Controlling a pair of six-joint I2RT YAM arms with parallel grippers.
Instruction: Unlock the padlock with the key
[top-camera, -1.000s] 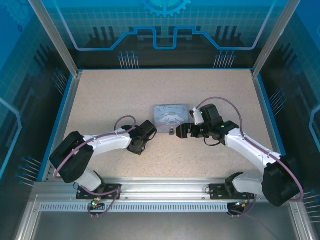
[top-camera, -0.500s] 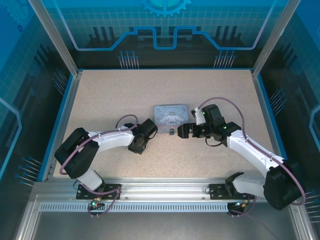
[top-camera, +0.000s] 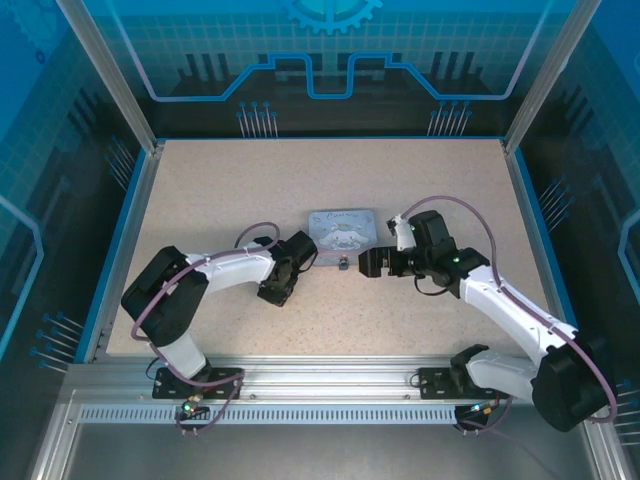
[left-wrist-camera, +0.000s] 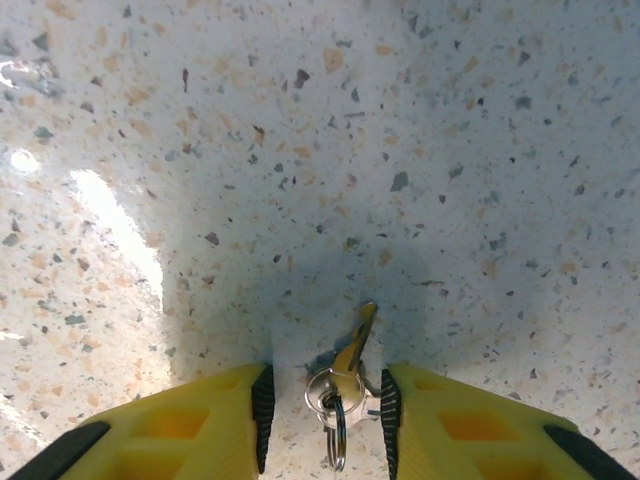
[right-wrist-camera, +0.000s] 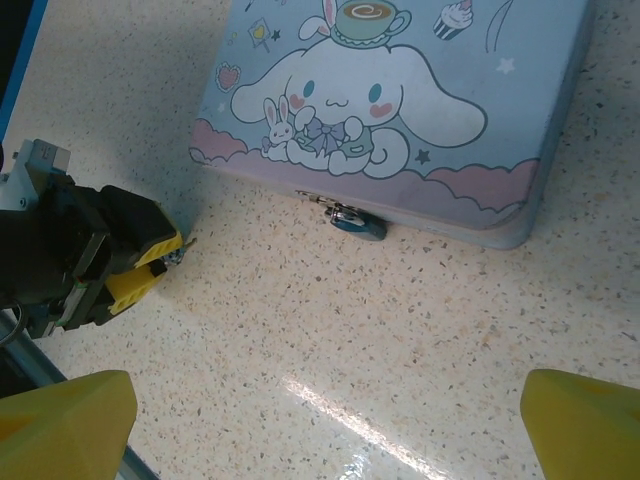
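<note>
your left tool (left-wrist-camera: 325, 385) points down at the speckled desk (left-wrist-camera: 430, 120). its jaws are narrow, with one yellow finger (left-wrist-camera: 190, 425) on each side of the key (left-wrist-camera: 352, 345). the key lies flat on the desk between the pads, blade pointing away from the tool, with a small ring (left-wrist-camera: 336, 420) through its head. the right pad is just beside the key head and the left pad stands a little apart. i can't tell if either pad really touches, but nothing is clamped or lifted. in the top view this tool sits near the front left corner of the pale blue cartoon tin (top-camera: 340, 228), not touching it. the padlock (right-wrist-camera: 357, 222) is at the middle of the tin's near edge, resting on the desk and hooked at the tin's clasp. key and padlock are apart. your right tool (right-wrist-camera: 330, 425) is wide and holds nothing. its yellow tips sit at the bottom corners of its wrist view, facing the padlock from a distance.
</note>
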